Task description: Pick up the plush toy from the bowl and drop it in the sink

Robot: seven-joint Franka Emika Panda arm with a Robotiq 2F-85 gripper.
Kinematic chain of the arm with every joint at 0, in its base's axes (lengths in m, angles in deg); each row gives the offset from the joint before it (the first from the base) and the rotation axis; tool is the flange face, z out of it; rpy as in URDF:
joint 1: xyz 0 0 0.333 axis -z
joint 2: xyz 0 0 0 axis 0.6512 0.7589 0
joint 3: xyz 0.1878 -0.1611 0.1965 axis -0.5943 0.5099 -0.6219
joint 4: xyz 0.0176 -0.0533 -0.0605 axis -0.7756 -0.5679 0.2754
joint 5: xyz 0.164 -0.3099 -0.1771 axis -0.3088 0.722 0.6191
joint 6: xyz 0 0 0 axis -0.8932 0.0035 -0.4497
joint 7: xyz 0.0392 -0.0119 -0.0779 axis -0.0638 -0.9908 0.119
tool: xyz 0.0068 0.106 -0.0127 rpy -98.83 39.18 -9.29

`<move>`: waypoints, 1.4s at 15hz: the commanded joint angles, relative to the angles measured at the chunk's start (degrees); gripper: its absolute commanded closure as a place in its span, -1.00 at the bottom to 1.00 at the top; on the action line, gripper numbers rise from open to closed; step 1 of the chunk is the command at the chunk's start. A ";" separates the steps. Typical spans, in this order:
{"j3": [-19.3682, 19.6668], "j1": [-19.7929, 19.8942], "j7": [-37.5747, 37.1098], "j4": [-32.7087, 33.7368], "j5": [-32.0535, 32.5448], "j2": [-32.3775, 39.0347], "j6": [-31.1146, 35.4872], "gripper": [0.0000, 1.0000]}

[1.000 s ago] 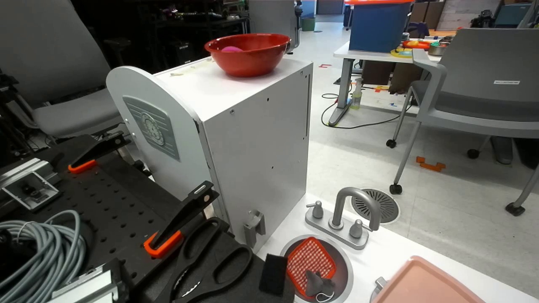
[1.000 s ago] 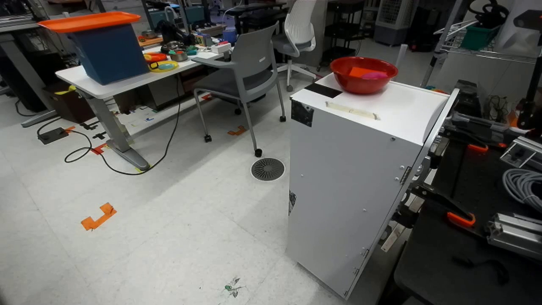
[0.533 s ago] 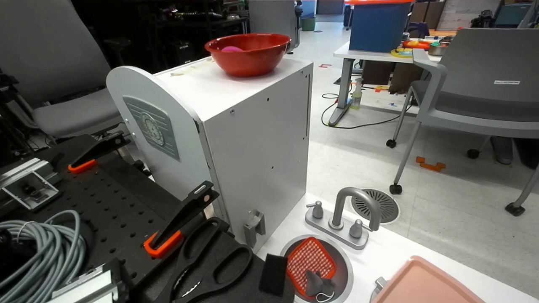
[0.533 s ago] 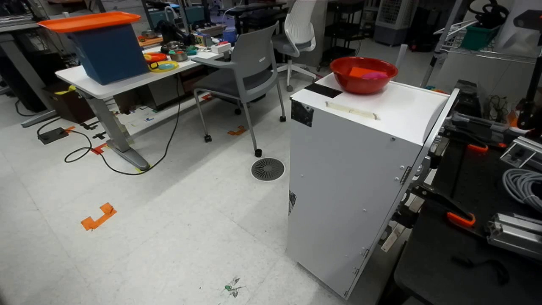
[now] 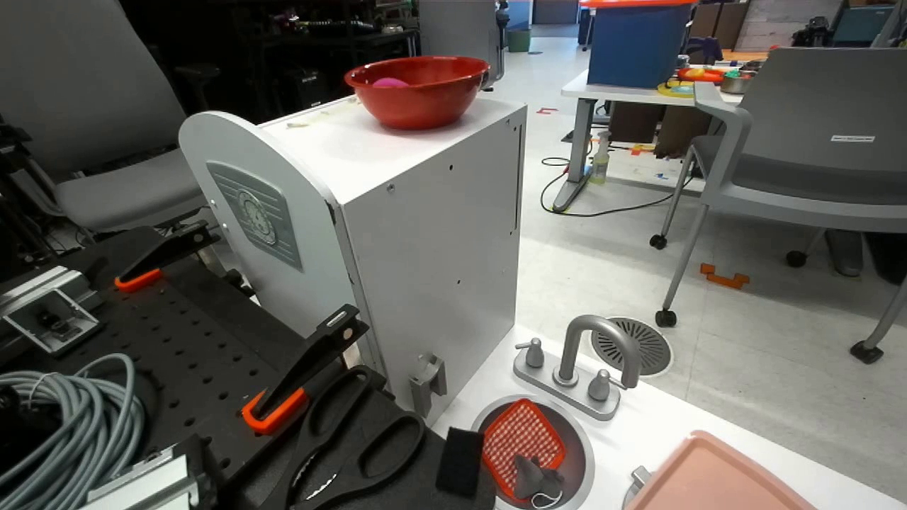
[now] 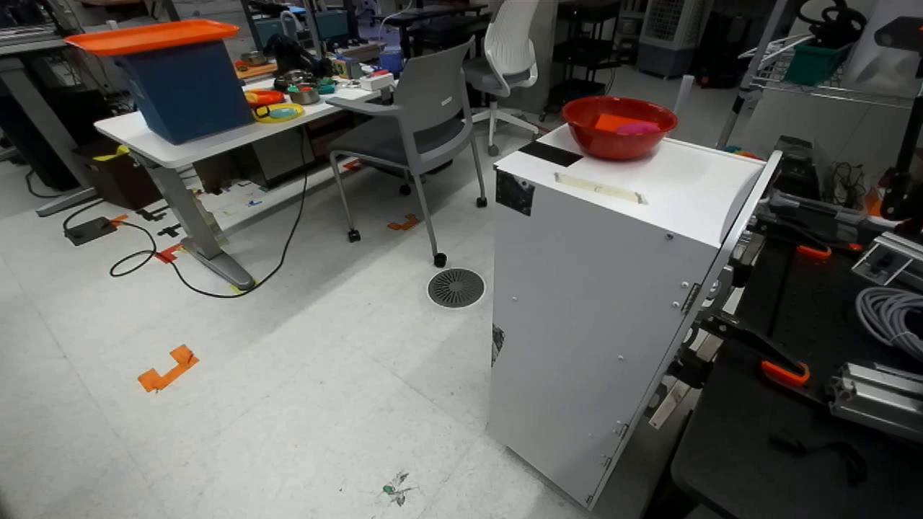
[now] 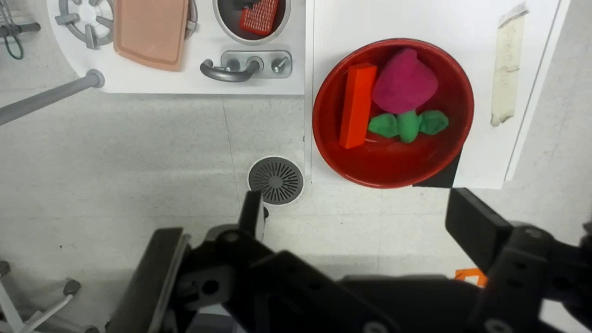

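We have the gripper [image 7: 356, 208] spread wide and holding nothing, while the plush toy [image 7: 407, 97] lies in the bowl [image 7: 393, 169], up and slightly right of that gap in the wrist view, its long axis running roughly across our closing line

Fingers [image 7: 478, 227] spread wide apart, dark, low in wrist view.

Red bowl [image 6: 609, 145] — atop white cabinet [image 6: 580, 310]
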 commanded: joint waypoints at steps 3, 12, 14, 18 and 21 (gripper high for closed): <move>-1.78 -0.78 -1.10 1.92 1.44 4.49 -5.07 -1.00; -2.54 -1.55 0.11 0.44 1.65 6.08 -5.07 -1.00; -2.57 -1.59 0.10 0.35 1.63 6.09 -5.06 -1.00; -2.53 -1.54 0.74 0.39 1.21 6.41 -5.17 -1.00; -2.64 -1.61 2.40 1.54 -0.12 9.14 -6.26 -1.00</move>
